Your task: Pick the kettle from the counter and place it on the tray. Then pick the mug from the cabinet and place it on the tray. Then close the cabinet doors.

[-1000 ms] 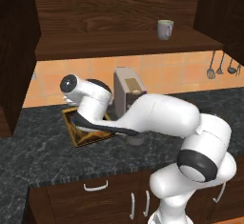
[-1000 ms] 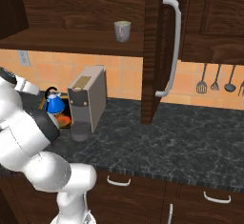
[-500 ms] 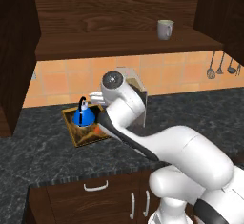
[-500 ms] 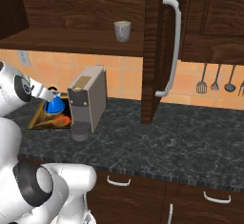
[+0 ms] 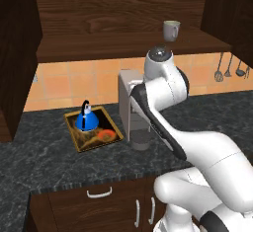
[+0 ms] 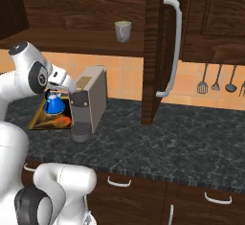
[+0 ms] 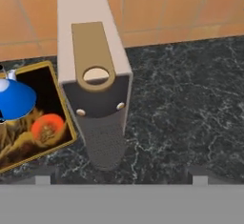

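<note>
The blue kettle (image 5: 86, 119) stands upright on the gold-rimmed tray (image 5: 111, 122) at the left of the dark counter (image 5: 44, 164); it also appears in the right base view as kettle (image 6: 53, 103) on tray (image 6: 38, 119). The beige mug (image 5: 171, 30) sits on the shelf of the cabinet (image 5: 99, 48), seen again as the mug (image 6: 122, 31). My gripper (image 7: 120, 180) hangs open and empty above the coffee machine, just right of the tray. The kettle (image 7: 14, 99) shows at the hand view's left edge. One of the cabinet doors (image 6: 154, 51) stands swung open.
A tall grey coffee machine (image 5: 129, 111) stands on the counter right beside the tray, directly under my hand. Kitchen utensils (image 6: 220, 78) hang on the tiled wall at the right. Another open door (image 5: 17, 58) juts out on the left. Drawers with white handles (image 5: 99, 193) lie below the counter.
My arm has lifted off the tray and swung right, above the coffee machine. The kettle, earlier covered by the arm, now stands free on the tray.
</note>
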{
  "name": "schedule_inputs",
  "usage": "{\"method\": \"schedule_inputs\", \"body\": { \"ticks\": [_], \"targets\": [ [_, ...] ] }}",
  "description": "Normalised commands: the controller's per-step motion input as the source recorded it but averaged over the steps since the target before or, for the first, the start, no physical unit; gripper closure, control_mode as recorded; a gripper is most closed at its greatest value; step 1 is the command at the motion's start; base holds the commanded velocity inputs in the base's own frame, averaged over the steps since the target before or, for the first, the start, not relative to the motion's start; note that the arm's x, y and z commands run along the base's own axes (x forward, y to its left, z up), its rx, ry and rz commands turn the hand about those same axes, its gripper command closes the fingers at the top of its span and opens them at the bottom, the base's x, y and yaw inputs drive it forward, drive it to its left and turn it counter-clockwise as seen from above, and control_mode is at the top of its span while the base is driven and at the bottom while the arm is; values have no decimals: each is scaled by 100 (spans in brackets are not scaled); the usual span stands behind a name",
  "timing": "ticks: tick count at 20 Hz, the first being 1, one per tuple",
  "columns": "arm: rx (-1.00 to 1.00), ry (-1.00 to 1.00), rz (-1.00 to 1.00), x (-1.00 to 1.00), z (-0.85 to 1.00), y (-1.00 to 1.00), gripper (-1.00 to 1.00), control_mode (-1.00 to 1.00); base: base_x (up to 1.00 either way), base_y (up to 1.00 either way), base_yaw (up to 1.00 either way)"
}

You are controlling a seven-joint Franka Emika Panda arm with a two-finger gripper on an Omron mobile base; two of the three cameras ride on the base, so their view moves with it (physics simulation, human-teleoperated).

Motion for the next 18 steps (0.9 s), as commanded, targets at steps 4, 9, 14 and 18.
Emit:
{"method": "schedule_inputs", "body": {
  "ticks": [4,9,14,18],
  "targets": [
    [-1,-2,8,6,39,-61,-100,-100,0,0,0],
    [0,-11,10,11,43,-66,-100,-100,0,0,0],
    [4,-15,9,24,62,-55,-100,-100,0,0,0],
    [4,-25,7,22,40,-38,-100,-100,0,0,0]
  ]
}}
